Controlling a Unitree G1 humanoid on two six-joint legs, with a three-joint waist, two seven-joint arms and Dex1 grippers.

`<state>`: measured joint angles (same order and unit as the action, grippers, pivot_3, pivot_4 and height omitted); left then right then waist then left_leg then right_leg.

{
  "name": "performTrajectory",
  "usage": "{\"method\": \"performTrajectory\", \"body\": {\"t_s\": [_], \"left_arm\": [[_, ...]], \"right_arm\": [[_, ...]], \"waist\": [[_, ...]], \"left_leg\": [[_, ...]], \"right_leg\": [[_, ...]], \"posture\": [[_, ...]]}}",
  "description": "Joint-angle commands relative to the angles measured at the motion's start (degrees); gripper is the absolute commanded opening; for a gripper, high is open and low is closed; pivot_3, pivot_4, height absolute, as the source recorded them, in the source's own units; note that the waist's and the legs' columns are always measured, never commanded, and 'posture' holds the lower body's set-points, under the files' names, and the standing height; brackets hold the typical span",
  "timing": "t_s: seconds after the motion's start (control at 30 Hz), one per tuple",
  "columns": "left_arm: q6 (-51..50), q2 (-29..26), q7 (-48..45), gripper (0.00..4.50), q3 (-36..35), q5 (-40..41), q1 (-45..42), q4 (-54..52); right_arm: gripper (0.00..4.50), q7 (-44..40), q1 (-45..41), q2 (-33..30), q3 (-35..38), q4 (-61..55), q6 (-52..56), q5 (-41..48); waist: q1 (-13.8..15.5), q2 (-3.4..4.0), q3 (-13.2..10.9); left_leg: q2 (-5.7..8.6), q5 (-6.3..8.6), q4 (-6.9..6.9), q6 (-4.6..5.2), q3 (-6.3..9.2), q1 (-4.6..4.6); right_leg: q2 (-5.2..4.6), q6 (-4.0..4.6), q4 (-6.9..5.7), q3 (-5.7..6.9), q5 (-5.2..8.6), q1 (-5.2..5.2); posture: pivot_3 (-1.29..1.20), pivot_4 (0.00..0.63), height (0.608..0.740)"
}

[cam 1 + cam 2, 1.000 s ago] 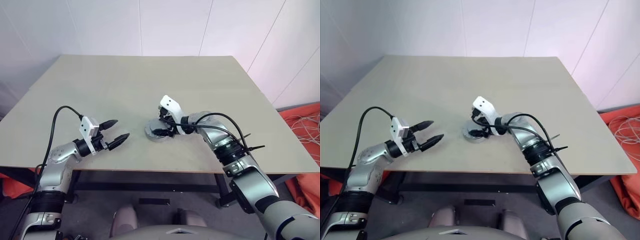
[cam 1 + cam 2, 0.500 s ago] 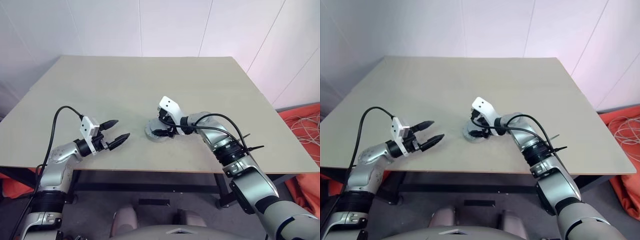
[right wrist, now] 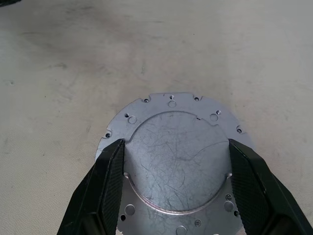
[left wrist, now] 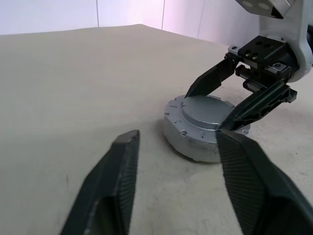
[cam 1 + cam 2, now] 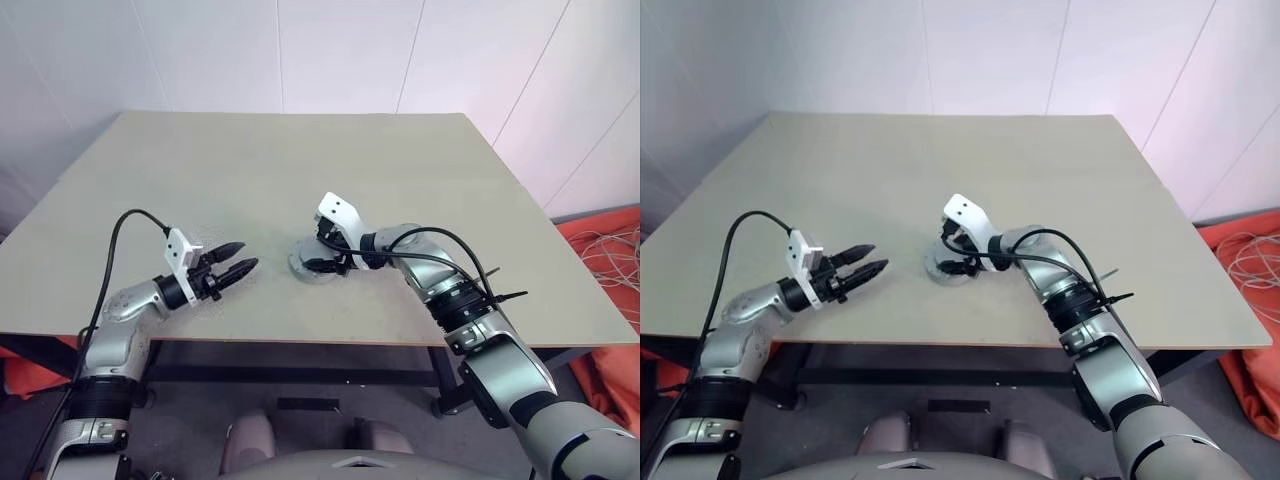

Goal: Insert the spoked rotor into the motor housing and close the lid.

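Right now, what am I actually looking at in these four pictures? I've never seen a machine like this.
You are seeing a humanoid robot's two arms over a beige table. The two wide pictures come from cameras in its head, looking down. The two close ones come from cameras on its wrists, looking along the black fingers.

On the table sits one round silver metal assembly, a raised disc on a wider flange with small holes; its inside is hidden.

The right gripper has a finger on either side of the raised disc, tips at its edge; whether it squeezes is hard to tell. The left gripper hangs apart, holding nothing, fingers partly open and pointing toward the assembly.
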<state>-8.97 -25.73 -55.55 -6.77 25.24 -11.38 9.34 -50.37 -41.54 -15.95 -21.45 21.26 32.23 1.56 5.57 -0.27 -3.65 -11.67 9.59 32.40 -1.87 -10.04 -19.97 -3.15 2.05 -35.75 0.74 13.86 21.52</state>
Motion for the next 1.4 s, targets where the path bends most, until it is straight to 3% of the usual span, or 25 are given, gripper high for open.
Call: {"method": "performTrajectory", "body": {"t_s": [0.03, 0.17, 0.53, 1.27, 1.3, 1.37, 1.4], "left_arm": [[-3.8, 0.9, 1.9, 1.28, 1.3, 0.2, -4.1, 0.3], [-5.4, 3.5, 3.7, 0.01, 5.7, -4.0, -11.8, 5.5], [-8.6, 8.2, 2.4, 0.0, 12.2, -10.8, -28.5, 26.4], [-14.1, 8.7, -0.1, 0.0, 15.2, -14.9, -26.2, 23.2], [-14.2, 8.8, -0.1, 0.0, 15.1, -15.0, -26.2, 23.3], [-14.4, 8.9, -0.1, 0.0, 14.9, -15.0, -26.3, 23.4], [-14.4, 8.9, -0.2, 0.0, 14.9, -15.1, -26.4, 23.4]], "right_arm": [[3.13, 0.3, 1.0, -0.3, -1.5, 3.5, 1.4, -1.9], [3.13, 0.4, 0.7, 0.0, -1.4, 4.1, 1.1, -2.0], [3.13, 0.4, 1.2, 0.4, -1.4, 2.8, 1.7, -2.0], [3.13, -0.1, 1.4, -0.1, -0.7, 1.3, 3.6, -1.2], [3.86, 0.0, 1.5, -0.1, -0.5, 0.9, 4.0, -1.0], [4.44, 0.1, 1.3, -0.1, 0.1, 0.3, 4.5, -0.6], [4.49, 0.2, 1.1, -0.1, 0.4, 0.1, 4.7, -0.4]], "waist": [[0.0, 0.0, 0.0], [0.1, 0.0, 0.0], [-0.1, -0.01, 0.0], [0.0, 0.01, 0.0], [0.0, 0.01, 0.0], [0.2, 0.02, 0.0], [0.3, 0.02, 0.0]], "left_leg": [[0.0, 0.0, 0.0, 0.0, 0.0, 0.01], [0.01, 0.0, 0.01, 0.0, 0.01, 0.01], [0.02, -0.01, -0.07, -0.01, 0.02, 0.02], [0.03, 0.0, -0.12, 0.0, 0.05, 0.14], [0.03, 0.0, -0.13, 0.0, 0.05, 0.15], [0.03, 0.0, -0.15, 0.0, 0.05, 0.15], [0.04, 0.0, -0.18, 0.0, 0.05, 0.13]], "right_leg": [[0.0, 0.0, 0.0, 0.0, 0.0, 0.0], [-0.01, -0.01, 0.0, 0.01, 0.0, -0.02], [-0.01, 0.08, 0.05, 0.06, -0.06, 0.02], [-0.08, 0.0, 0.21, 0.18, -0.01, -0.23], [-0.08, 0.0, 0.23, 0.19, -0.01, -0.25], [-0.09, 0.0, 0.26, 0.19, -0.01, -0.25], [-0.11, 0.0, 0.31, 0.22, -0.01, -0.26]], "posture": [[0.0, 0.0, 0.74], [0.0, 0.0, 0.74], [0.0, 0.0, 0.74], [0.0, 0.0, 0.74], [0.0, 0.0, 0.74], [0.0, 0.0, 0.74], [0.0, 0.0, 0.74]]}}
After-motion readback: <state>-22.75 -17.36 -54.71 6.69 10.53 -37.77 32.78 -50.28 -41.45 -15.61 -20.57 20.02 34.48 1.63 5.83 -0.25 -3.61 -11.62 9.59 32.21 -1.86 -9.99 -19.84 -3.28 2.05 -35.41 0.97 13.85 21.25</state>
